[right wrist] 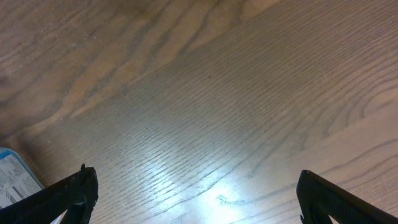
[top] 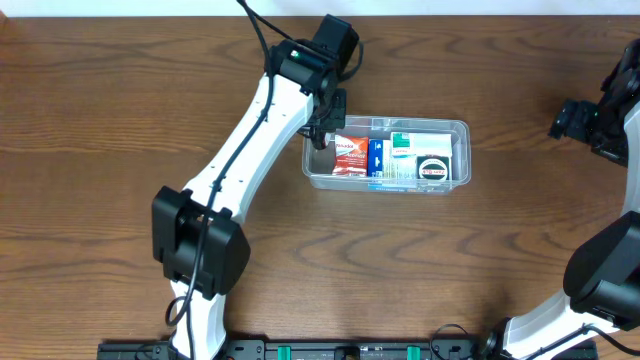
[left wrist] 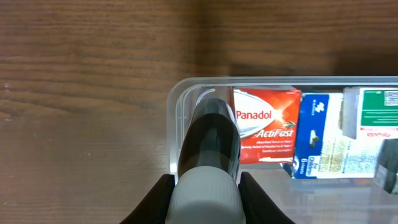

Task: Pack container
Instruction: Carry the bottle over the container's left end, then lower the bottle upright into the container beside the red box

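Bottle, dark with a pale cap, is clamped in the left hand, nosing into the left end of the clear container mid-tabletop, just beside the red Panadol box, blue box beyond. Far right, the right hand hovers, fingers spread wide.

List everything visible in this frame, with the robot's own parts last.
container: 1, clear, table centre
red box: 1, red Panadol, in container, left part
blue box: 1, blue, beside red box
white box: 1, white and green, right of blue box
round item: 1, black and white, container's right end
bottle: 1, dark and white, container's left end
table: 1, brown wood
left gripper: 1, black, shut on bottle
right gripper: 1, black, open, far right
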